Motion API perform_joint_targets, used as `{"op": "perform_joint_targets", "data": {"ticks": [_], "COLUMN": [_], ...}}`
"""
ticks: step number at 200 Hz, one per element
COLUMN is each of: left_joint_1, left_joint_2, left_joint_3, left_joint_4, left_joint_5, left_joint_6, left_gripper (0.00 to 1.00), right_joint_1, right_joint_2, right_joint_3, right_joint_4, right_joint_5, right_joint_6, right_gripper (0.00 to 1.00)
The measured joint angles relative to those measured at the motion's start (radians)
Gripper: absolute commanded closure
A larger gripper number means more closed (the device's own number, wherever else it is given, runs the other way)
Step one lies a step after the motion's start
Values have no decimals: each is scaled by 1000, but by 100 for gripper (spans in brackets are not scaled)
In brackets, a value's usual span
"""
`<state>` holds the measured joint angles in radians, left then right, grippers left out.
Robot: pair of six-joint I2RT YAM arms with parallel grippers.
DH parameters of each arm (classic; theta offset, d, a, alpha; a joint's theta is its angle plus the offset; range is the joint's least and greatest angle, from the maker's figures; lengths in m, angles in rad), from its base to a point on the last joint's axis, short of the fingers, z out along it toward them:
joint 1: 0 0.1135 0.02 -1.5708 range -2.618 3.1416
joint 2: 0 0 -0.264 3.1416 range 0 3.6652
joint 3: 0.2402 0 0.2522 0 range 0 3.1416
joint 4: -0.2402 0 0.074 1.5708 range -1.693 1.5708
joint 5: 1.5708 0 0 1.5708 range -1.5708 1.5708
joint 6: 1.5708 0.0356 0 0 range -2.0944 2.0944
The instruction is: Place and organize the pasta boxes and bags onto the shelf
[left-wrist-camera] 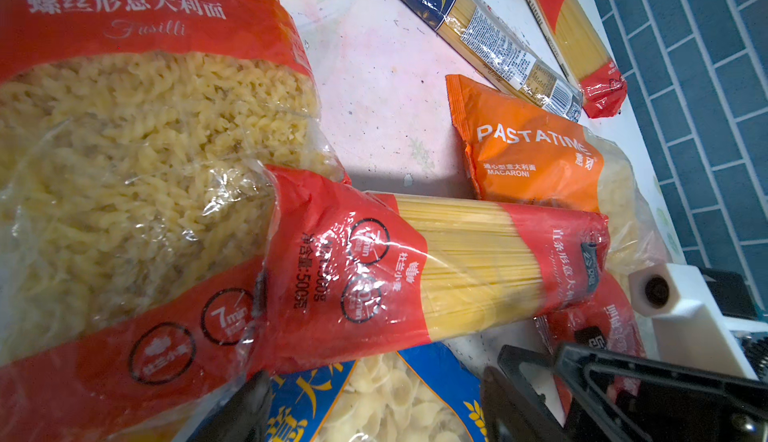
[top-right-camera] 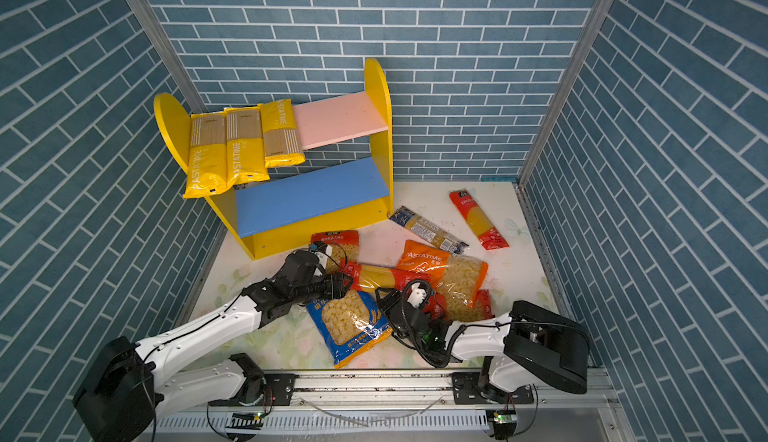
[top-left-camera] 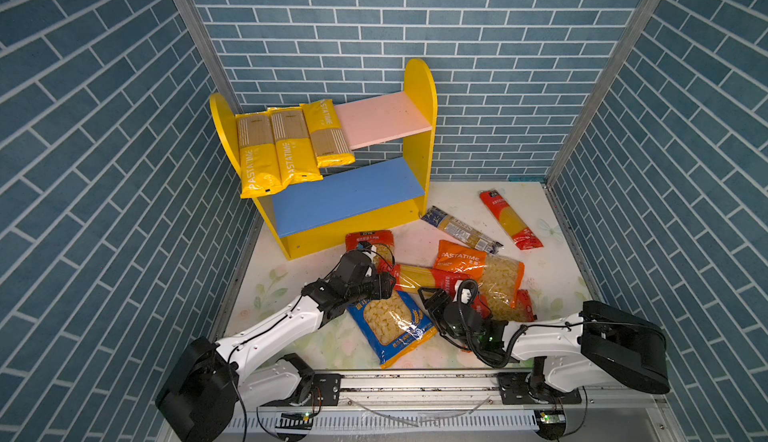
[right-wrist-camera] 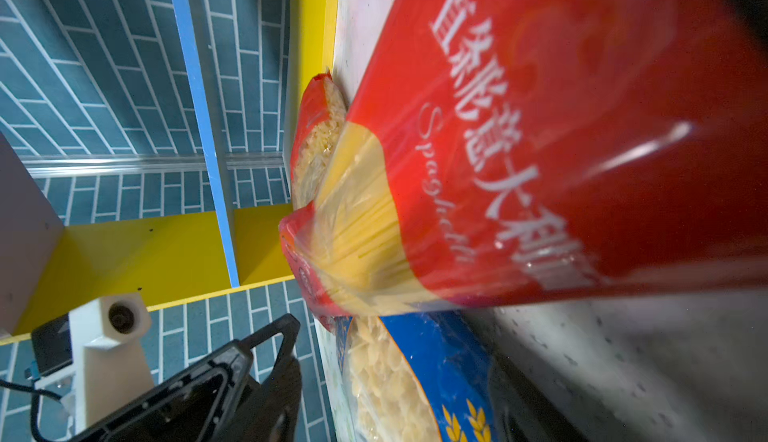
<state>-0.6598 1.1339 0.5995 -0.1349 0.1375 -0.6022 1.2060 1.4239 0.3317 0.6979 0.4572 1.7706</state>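
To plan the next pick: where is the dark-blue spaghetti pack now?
In both top views the dark-blue spaghetti pack lies flat on the table, right of the shelf, between the orange macaroni bag and the rear red spaghetti pack.

A white desk (top-left-camera: 557, 269), printed with faint flowers, is enclosed on three sides by walls (top-left-camera: 457, 24) papered in a blue brick pattern. Metal posts (top-left-camera: 195, 33) are set in the two back corners.

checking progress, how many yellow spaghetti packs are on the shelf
3, all on the pink upper board, side by side at its left end: left pack, middle pack, right pack. None look hidden.
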Motion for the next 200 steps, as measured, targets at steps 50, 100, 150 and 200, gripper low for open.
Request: {"op": "perform_joint_targets", "data": {"ticks": [50, 100, 150, 200], "left_joint_1": [-1, -2, -2, -2], "left_joint_2": [0, 0, -1, -41], "left_joint_3": [-9, -13, -22, -22], "left_joint_4": [2, 8, 13, -2], "left_joint_5": [3, 6, 6, 5], "left_joint_6": [-10, -13, -14, -13], "left_gripper": [21, 21, 21, 21], "right_joint_1": [0, -4, -68, -107], "right_joint_2": [268, 418, 485, 568], "right_joint_3": [-6, 33, 72, 101], "right_joint_4": [275, 464, 536, 666], "right_joint_5": [146, 250, 239, 191], "right_joint_6": [50, 58, 43, -16], "right_gripper": [27, 29, 40, 61]}}
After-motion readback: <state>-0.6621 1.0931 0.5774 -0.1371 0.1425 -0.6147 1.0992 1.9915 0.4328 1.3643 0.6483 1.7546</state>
